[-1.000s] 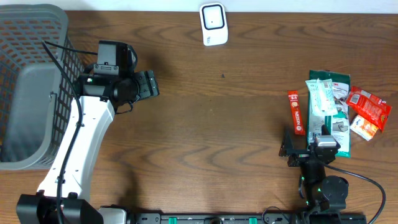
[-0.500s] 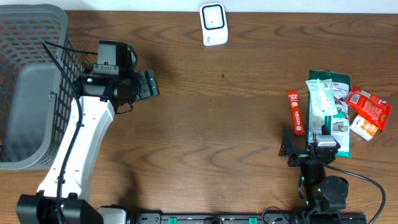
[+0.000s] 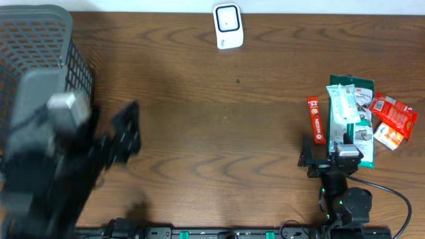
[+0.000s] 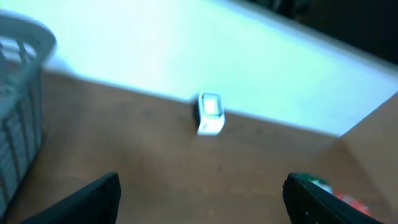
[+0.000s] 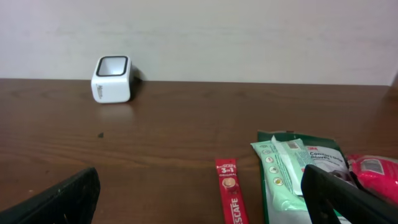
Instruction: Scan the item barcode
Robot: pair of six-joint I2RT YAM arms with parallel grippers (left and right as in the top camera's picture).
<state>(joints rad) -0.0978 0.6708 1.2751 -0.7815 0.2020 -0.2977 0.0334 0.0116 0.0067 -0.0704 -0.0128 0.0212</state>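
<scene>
I saw bare table (image 3: 232,133) mid-frame.
My left gripper (image 4: 202,182) and right gripper (image 5: 200,180) gaped empty; one scanner (image 3: 228,25), one basket (image 3: 40,23) upper left.

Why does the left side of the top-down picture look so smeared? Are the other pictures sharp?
Overhead: the left arm is a blurred smear beside the basket, the packets sharp. Left wrist: all soft, scanner included. Right wrist: crisp.
</scene>
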